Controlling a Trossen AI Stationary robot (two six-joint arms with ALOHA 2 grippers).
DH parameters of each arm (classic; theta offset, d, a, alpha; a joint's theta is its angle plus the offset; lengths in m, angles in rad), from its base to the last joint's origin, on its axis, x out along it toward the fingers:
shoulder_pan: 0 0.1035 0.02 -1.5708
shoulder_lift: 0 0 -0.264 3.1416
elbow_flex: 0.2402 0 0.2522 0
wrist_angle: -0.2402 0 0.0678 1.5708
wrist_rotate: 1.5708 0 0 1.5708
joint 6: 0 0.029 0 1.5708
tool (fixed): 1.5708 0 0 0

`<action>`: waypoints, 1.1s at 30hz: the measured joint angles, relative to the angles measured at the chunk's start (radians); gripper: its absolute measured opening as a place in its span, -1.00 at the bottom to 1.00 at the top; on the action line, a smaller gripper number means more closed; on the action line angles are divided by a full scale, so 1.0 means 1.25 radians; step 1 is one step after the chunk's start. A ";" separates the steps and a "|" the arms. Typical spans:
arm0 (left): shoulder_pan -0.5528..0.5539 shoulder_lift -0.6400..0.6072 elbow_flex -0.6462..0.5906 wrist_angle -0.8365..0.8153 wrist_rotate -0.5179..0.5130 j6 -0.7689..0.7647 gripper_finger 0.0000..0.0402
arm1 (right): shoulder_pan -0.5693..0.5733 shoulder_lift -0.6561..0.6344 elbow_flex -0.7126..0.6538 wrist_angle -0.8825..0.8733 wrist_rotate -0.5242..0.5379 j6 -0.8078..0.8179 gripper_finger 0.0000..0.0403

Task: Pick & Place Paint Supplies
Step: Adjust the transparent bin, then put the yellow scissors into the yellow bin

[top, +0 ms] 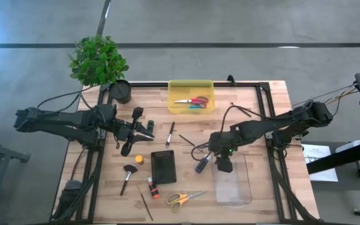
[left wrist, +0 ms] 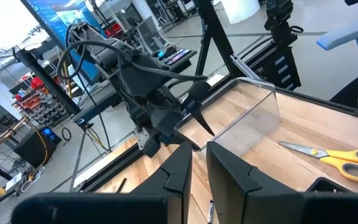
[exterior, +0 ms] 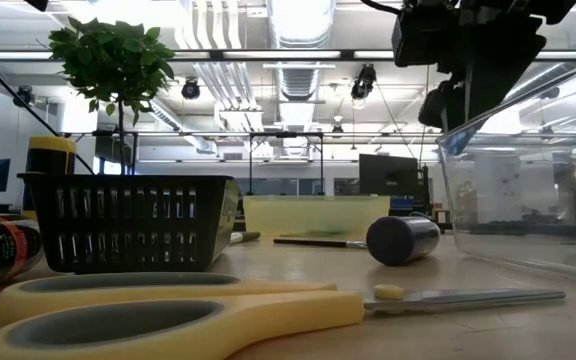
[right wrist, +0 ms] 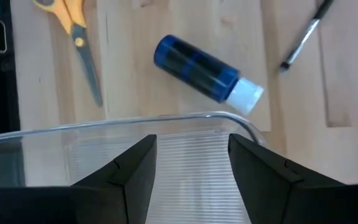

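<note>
The right tool (top: 224,165) hangs with its fingers (right wrist: 129,177) spread and nothing between them, directly over the left long wall of a clear plastic bin (top: 233,181). Just outside that wall, beside the tool, a blue paint tube (right wrist: 197,68) with a white cap lies on its side on the surface (top: 267,112); it is dark blue, cylindrical and apart from the bin. Beyond the tube a thin dark-handled paintbrush (right wrist: 303,34) lies loose, and yellow-handled scissors (top: 183,199) lie to the other side of the tube. Farther from the right tool stands a black slotted basket (top: 163,167), with a red tube (top: 151,187) and a small yellow-orange tube (top: 139,159) next to it, a wider soft-headed brush (top: 127,176) past those, and another thin brush (top: 146,206) near the surface edge. A yellow tray (top: 191,97) holding red-handled scissors (top: 192,101) sits at the far side, with a short brush (top: 170,134) between it and the basket. The left tool (top: 147,132) is held above the surface, well apart from the right tool, its fingers (left wrist: 179,171) close together with a narrow gap and gripping nothing visible. A potted plant (top: 99,62) stands at the corner behind the left arm.
</note>
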 joint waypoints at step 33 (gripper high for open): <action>-0.001 0.000 0.000 0.004 -0.112 -0.035 -0.71 | 0.000 -0.120 0.084 -0.028 0.251 -0.081 -0.02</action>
